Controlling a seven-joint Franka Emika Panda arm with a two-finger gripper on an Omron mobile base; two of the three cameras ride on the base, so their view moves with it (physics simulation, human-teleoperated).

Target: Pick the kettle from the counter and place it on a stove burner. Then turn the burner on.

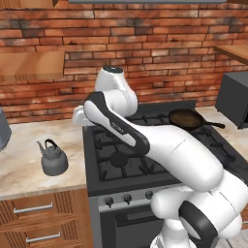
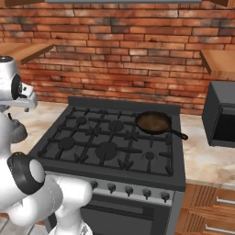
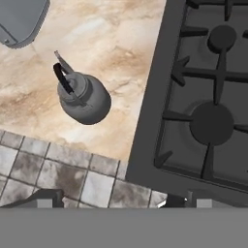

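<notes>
The pincer [image 3: 111, 199] is spread wide and grasps nothing, its two dark tips rising at six o'clock in the hand view, above the grey floor tiles [image 3: 58, 169]. The small grey kettle [image 3: 83, 97] stands upright on the beige marbled bench [image 3: 121, 48], apart from the pincer at about eleven o'clock and just left of the black gas range [image 3: 203, 97]. Behind the range runs a red brick wall [image 2: 119, 50], a dark frying pan [image 2: 153, 122] rests on a rear stove burner [image 2: 116, 125], and wooden drawer fronts [image 1: 38, 218] sit below the bench.

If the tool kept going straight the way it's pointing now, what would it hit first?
Probably the bare counter between the kettle and the stove's edge. The kettle sits just off that line, so the open tool would likely miss it, though depth is hard to judge.
</notes>
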